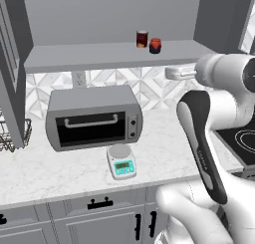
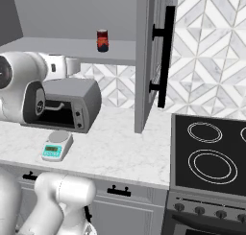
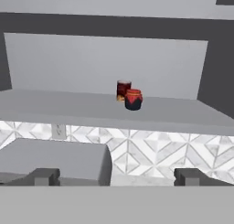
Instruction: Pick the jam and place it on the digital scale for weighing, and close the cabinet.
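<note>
Jam [image 3: 133, 99] sits on the open cabinet [image 1: 114, 54] shelf, just beside and at 4 o'clock of a taller dark red can [image 3: 123, 90] in the hand view. The gripper [image 3: 117, 176] hangs well short of the shelf, fingers spread wide and empty. On the counter [image 1: 60, 166], the digital scale [image 1: 121, 161] stands bare-plattered before a toaster oven [image 1: 93, 117].

Jam [image 2: 103, 48] in front of taller can [image 2: 102, 39] in right base view; scale [image 1: 121, 162] display digits unreadable.
</note>
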Available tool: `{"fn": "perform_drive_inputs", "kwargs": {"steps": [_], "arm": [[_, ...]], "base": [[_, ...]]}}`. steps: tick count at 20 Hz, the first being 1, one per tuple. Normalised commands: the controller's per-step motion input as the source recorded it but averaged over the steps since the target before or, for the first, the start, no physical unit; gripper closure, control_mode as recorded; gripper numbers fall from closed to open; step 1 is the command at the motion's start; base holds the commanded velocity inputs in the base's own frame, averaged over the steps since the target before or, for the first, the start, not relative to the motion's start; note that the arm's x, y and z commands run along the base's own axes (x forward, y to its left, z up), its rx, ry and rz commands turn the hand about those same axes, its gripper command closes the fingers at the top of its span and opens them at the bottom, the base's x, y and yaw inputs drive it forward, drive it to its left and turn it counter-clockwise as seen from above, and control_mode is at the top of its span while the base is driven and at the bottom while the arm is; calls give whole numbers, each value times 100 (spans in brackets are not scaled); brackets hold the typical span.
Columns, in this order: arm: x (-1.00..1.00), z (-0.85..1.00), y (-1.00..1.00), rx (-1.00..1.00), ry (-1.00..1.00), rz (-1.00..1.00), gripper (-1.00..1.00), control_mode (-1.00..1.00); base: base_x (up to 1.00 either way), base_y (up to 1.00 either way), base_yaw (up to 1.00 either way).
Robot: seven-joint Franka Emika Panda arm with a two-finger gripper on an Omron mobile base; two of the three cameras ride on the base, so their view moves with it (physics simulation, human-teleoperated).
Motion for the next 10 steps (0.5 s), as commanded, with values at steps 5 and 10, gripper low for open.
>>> {"fn": "perform_drive_inputs", "kwargs": {"steps": [5,10], "arm": [[3,22,-4,-2,15,0,-100,-100],[2,9,-10,0,13,0,-100,-100]], "base": [[0,0,0],[0,0,0]]}}
